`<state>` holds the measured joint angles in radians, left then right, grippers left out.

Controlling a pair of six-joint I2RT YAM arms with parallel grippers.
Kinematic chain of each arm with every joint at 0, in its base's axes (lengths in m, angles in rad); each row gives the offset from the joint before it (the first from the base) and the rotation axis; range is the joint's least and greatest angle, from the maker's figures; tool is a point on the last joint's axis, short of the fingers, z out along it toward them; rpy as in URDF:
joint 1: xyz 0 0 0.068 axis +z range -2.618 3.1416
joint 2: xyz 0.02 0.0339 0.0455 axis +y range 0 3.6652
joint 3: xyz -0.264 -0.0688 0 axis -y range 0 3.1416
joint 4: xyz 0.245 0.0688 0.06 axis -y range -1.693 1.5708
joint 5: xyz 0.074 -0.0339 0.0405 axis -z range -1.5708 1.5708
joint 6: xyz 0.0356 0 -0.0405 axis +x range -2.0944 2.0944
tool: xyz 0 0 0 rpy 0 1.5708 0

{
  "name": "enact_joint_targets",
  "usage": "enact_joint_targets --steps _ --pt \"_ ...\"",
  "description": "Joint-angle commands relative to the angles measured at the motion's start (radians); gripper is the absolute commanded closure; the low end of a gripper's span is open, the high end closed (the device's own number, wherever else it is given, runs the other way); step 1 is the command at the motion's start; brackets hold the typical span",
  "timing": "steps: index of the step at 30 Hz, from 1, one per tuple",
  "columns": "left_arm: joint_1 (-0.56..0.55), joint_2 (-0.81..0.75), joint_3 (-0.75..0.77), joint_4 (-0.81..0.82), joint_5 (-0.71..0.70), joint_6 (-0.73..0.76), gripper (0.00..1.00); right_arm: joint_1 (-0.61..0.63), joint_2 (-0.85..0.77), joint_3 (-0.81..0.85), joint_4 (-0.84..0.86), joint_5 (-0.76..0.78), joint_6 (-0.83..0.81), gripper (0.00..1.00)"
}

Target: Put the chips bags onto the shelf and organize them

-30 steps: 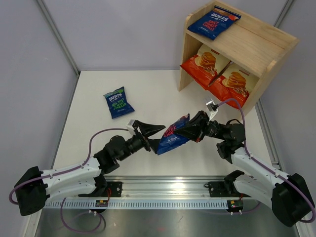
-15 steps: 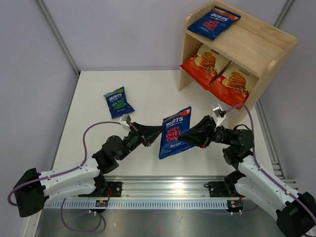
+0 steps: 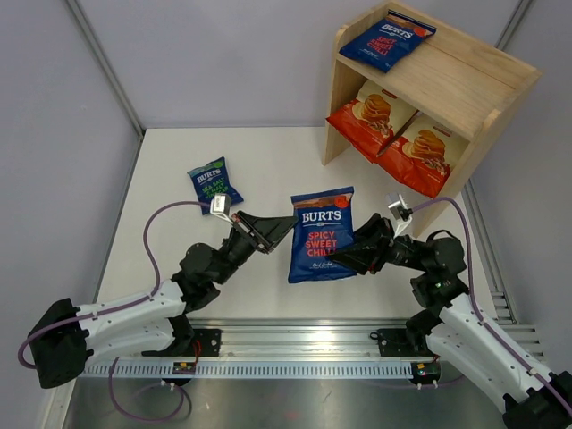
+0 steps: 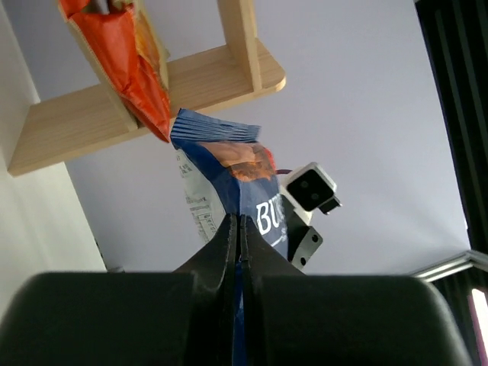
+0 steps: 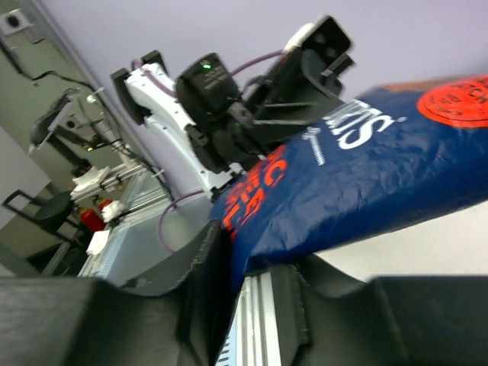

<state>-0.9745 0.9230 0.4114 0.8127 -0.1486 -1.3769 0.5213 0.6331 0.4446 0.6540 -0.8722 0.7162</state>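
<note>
Shelf (image 3: 466,82): it is seen at the far right of the table (image 3: 277,156), with its 2 tiers facing the arms.
Placed, top tier: 1 red-lettered Burts bag (image 3: 386,39) is laid flat near the left end.
Placed, lower tier: 2 Cassava Chips bags (image 3: 369,117) (image 3: 423,152) are leaned side by side, their lower edges jutting past the front.
In hand: a 2nd red-lettered bag (image 3: 321,234) is held upright in the air between the 2 arms, near the table's front and well apart from the shelf.
Left gripper (image 3: 286,226): the fingers are pressed together on the left edge of the lifted bag, as is shown plainly in the left wrist view.
Right gripper (image 3: 356,252): the fingers are parted a little around the bag's lower right corner; a gap is seen beside the foil, so a firm hold is judged unlikely.
Untouched: the green-lettered Burts bag (image 3: 214,184) is lying flat on the table, left of centre.
Progress: 3 of 5 bags are judged shelved, 1 is being carried, 1 is yet to be picked up.
</note>
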Motion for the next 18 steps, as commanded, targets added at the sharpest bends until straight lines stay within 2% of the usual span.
enact_joint_targets --steps 1,2,4,5,6,9,14,18 --pt "0.002 -0.012 0.075 0.219 0.062 0.201 1.00 0.008 -0.004 0.023 -0.103 0.077 -0.046 0.59" --pt "0.000 -0.016 0.079 0.226 0.070 0.226 1.00 0.009 -0.006 0.023 -0.123 0.103 -0.034 0.55" --pt "-0.004 -0.033 0.079 0.258 0.070 0.284 1.00 0.008 -0.006 0.022 -0.146 0.144 -0.021 0.53" --pt "-0.007 -0.039 0.076 0.272 0.067 0.301 1.00 0.008 -0.004 0.020 -0.149 0.153 -0.006 0.49" --pt "-0.009 -0.041 0.072 0.285 0.069 0.315 1.00 0.008 -0.001 0.020 -0.149 0.165 0.003 0.40" --pt "-0.013 -0.033 0.075 0.342 0.095 0.367 1.00 0.008 0.011 0.019 -0.114 0.164 0.051 0.36" --pt "-0.018 0.019 0.072 0.529 0.198 0.424 1.00 0.008 0.043 0.042 -0.038 0.164 0.176 0.37" --pt "-0.018 0.069 0.081 0.608 0.277 0.435 1.00 0.008 0.094 0.033 0.140 0.108 0.313 0.36"
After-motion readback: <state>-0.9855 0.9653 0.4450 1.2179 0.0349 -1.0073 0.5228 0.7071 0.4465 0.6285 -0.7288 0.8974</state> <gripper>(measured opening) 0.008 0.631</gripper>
